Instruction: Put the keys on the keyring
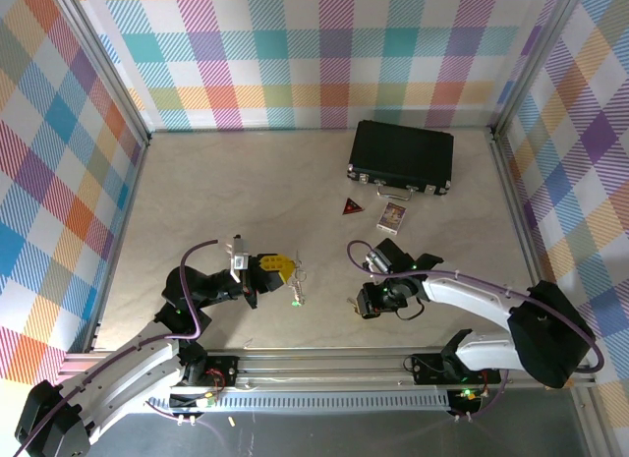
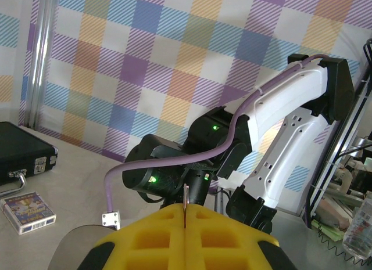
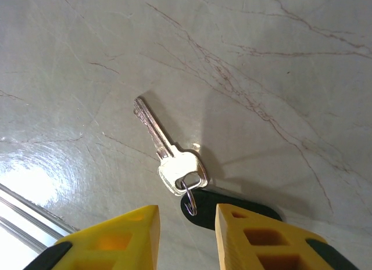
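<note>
My left gripper (image 1: 280, 270) is shut, its yellow pads (image 2: 151, 235) pressed together on a thin metal piece (image 2: 186, 197) that sticks up between them. In the top view the pale chain keyring (image 1: 300, 278) hangs at those fingertips, with the green-headed key (image 1: 295, 302) dangling from it. The other key (image 3: 168, 148) lies flat on the table: silver blade, a small wire ring through its head, and a black oval tab (image 3: 232, 209). My right gripper (image 3: 187, 223) is low over it and open, one finger on each side of the ring and tab, touching neither.
A black case (image 1: 401, 154) lies at the back right, with a dark red triangle (image 1: 350, 207) and a small patterned card (image 1: 392, 216) just in front of it. The right arm (image 2: 290, 125) stands close in front of the left gripper. Plaid walls enclose the table.
</note>
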`<act>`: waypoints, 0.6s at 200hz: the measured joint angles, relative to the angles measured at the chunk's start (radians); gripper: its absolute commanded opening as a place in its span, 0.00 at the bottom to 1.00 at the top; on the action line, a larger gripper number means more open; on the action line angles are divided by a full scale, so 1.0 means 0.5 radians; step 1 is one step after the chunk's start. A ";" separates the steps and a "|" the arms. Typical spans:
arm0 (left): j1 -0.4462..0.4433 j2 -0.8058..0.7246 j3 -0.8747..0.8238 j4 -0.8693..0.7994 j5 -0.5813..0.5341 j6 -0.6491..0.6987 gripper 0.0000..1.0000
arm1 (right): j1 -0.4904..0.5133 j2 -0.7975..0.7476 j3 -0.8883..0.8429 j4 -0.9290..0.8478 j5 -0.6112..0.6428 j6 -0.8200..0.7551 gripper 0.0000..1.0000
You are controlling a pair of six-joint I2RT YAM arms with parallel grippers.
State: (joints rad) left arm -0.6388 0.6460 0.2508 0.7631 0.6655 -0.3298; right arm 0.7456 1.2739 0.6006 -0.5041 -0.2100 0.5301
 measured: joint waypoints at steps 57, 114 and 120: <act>0.000 0.000 0.000 -0.001 0.000 0.000 0.00 | -0.002 0.054 -0.002 0.037 -0.055 -0.049 0.28; 0.000 0.000 0.000 -0.001 0.000 0.000 0.00 | -0.002 0.058 -0.031 0.036 -0.092 -0.089 0.27; 0.000 -0.001 0.000 -0.001 -0.001 0.000 0.00 | -0.002 0.064 -0.032 0.037 -0.095 -0.090 0.27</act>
State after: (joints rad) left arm -0.6388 0.6456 0.2508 0.7628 0.6651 -0.3298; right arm 0.7444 1.3060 0.5846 -0.4858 -0.2577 0.4850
